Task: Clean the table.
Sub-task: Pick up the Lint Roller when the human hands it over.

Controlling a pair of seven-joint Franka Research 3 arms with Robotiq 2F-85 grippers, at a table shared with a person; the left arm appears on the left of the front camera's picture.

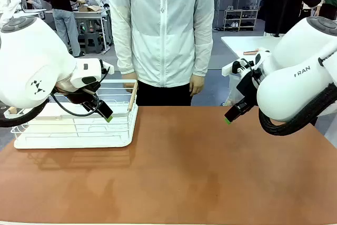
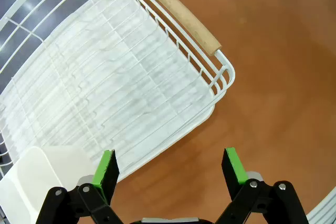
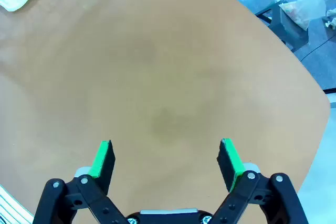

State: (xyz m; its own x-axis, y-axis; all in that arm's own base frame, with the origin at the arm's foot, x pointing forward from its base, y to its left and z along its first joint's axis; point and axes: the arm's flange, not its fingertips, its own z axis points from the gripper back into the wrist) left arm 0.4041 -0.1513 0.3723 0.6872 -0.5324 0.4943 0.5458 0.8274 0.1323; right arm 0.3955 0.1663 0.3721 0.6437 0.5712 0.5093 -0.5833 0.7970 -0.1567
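Note:
The reddish-brown table (image 1: 200, 172) has a bare top, with faint darker patches in the right wrist view (image 3: 163, 121). My left gripper (image 1: 105, 113) hangs over the right end of the white wire basket (image 1: 73, 130). In its wrist view the left gripper (image 2: 170, 169) is open and holds nothing, above the basket's corner (image 2: 131, 93) and the table (image 2: 273, 77). My right gripper (image 1: 230, 117) hovers above the table's right part. Its green pads stand wide apart around nothing (image 3: 166, 158).
The basket has a wooden handle (image 1: 132, 96) on its right end and a white box (image 2: 37, 177) inside. A person in a white jacket (image 1: 163, 25) stands at the far edge, hands down. A smaller white table (image 1: 247, 43) stands behind at right.

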